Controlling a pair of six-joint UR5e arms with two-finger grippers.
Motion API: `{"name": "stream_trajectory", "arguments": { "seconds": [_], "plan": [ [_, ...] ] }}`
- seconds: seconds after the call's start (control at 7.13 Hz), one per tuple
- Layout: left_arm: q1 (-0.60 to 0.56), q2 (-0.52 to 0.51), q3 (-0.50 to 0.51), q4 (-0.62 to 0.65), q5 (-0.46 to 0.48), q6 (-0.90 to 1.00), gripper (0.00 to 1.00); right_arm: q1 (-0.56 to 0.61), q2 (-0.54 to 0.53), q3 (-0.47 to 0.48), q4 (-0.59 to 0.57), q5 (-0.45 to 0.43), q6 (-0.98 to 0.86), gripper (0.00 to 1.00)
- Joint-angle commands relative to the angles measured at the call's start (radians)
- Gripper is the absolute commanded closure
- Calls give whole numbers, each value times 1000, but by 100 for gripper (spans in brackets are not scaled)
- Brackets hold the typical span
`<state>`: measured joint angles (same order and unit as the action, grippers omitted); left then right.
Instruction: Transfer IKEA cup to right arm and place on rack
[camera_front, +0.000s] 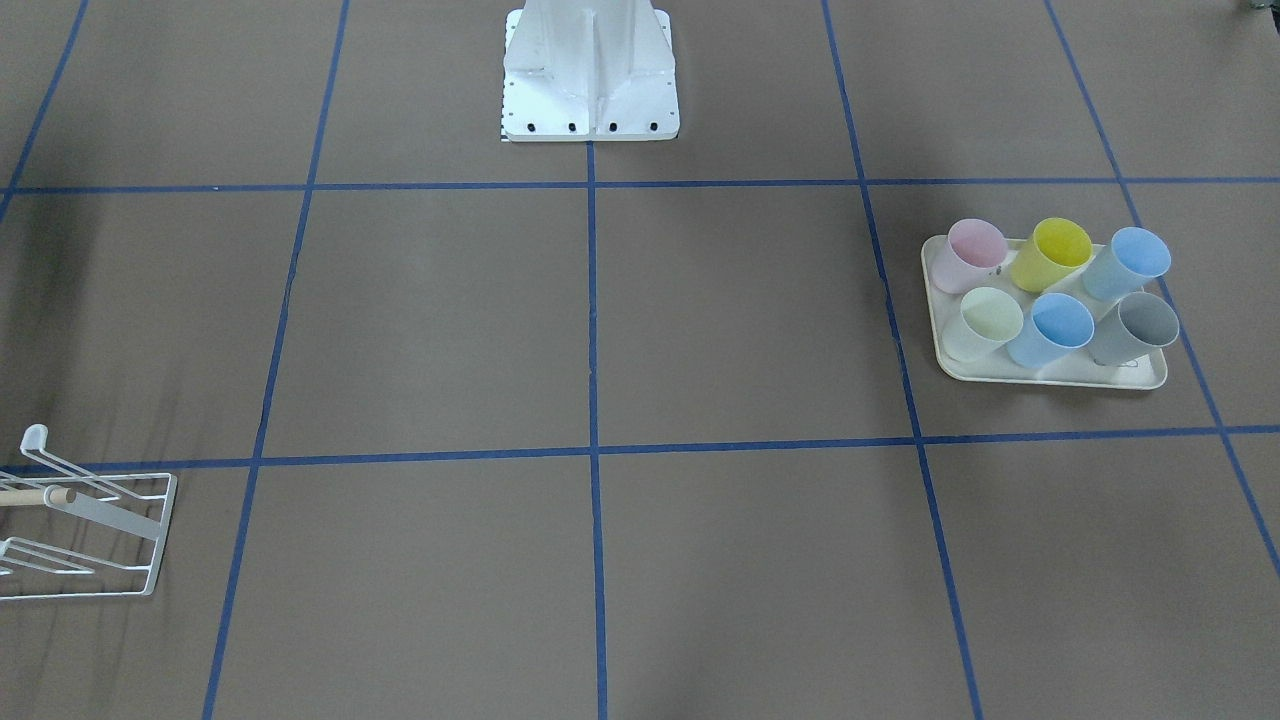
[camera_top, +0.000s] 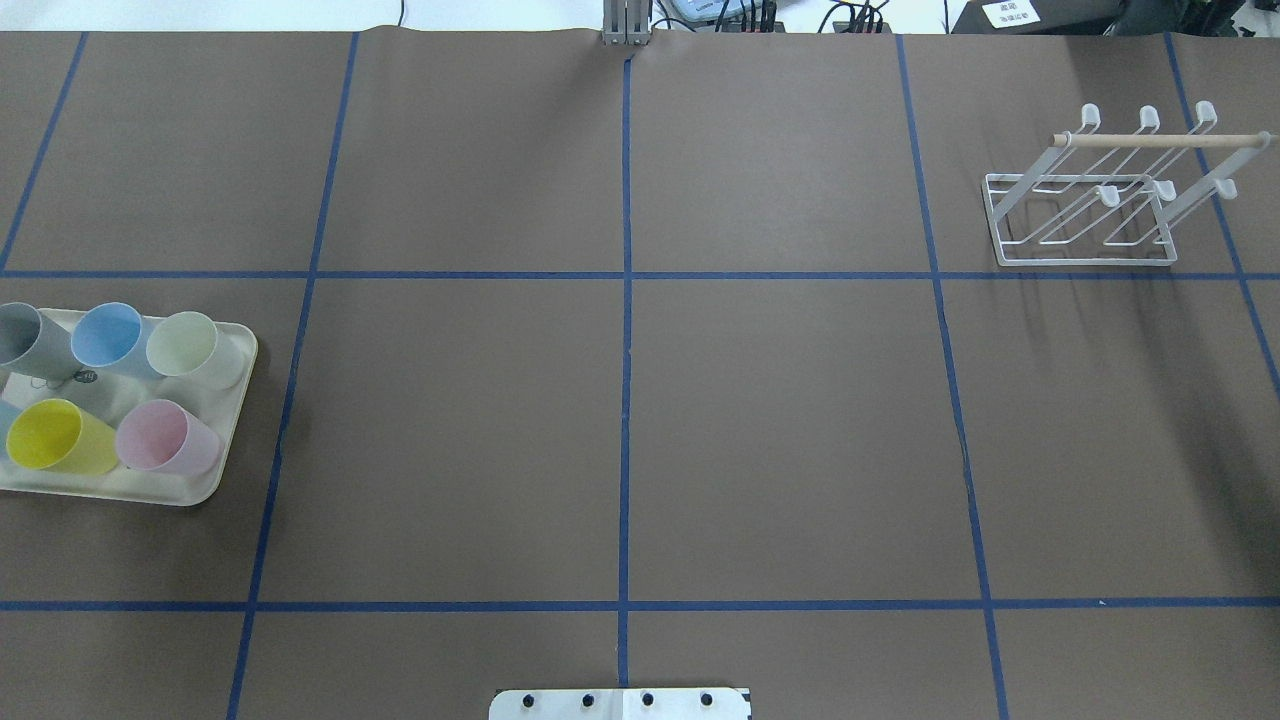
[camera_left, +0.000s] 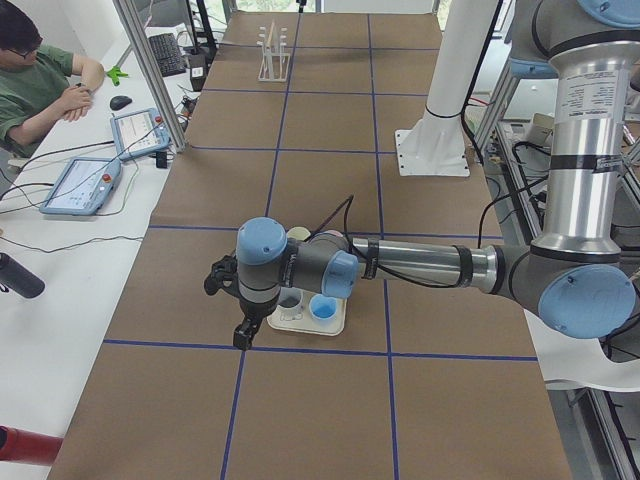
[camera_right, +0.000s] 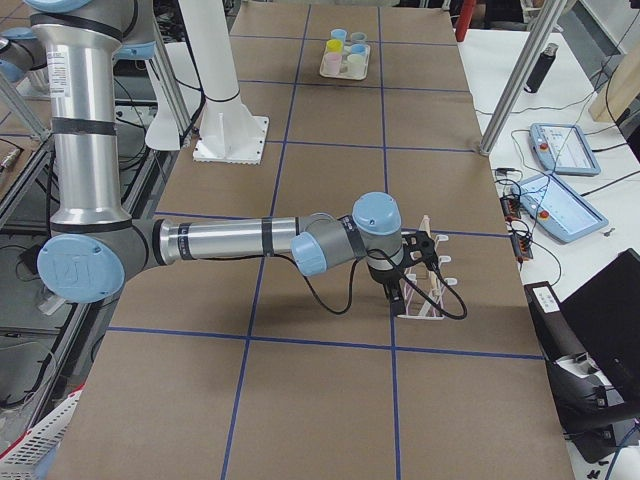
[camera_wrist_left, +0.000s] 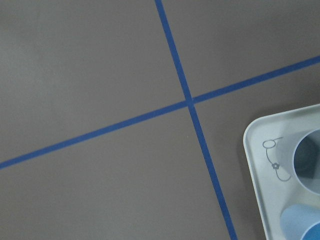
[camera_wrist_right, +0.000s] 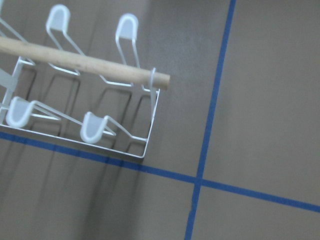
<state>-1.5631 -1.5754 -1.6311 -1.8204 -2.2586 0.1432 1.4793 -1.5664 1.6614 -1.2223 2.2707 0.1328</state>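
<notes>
Presently at the opening step: no cup lifted, hand-over not begun. All six cups (camera_front: 1052, 330) stand upright on the tray (camera_front: 1050, 379) at the left of the table (camera_top: 780, 430), well apart from the rack (camera_top: 1085, 225) at the far right. The left arm (camera_left: 420, 265) is stretched out low and level, wrist turned down. The left gripper (camera_left: 241, 338) hangs above the tray's outer corner, more over bare table than over the cups. Whether it is spread or closed I cannot tell; nothing seems held. The right arm (camera_right: 220, 240) is posed likewise, with the right gripper (camera_right: 395, 300) hanging just beside the rack and its rod (camera_wrist_right: 80, 62). Its state also cannot be told. Judged next: move the left gripper over one cup, descend, grip the wall, then carry it to mid-table. The cups stand close together, so neighbours may be knocked.
</notes>
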Motion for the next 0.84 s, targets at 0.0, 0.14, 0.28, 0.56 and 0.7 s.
{"name": "stream_trajectory", "arguments": {
  "seconds": [0.0, 0.14, 0.28, 0.56, 0.7],
  "plan": [
    [0, 6, 10, -151, -7, -218, 0, -1, -12, 47, 36, 4, 30, 0],
    [0, 0, 33, -178, -7, -221, 0, -1, -21, 53, 74, 22, 30, 0],
    [1, -3, 27, -180, -7, -221, 0, -2, -41, 57, 136, 71, 56, 0],
    [17, -2, 30, -232, -7, -218, 0, -37, -24, 70, 188, 186, 88, 1],
    [40, 18, 42, -255, -7, -221, 0, -81, -56, 117, 193, 179, 166, 0]
  ]
}}
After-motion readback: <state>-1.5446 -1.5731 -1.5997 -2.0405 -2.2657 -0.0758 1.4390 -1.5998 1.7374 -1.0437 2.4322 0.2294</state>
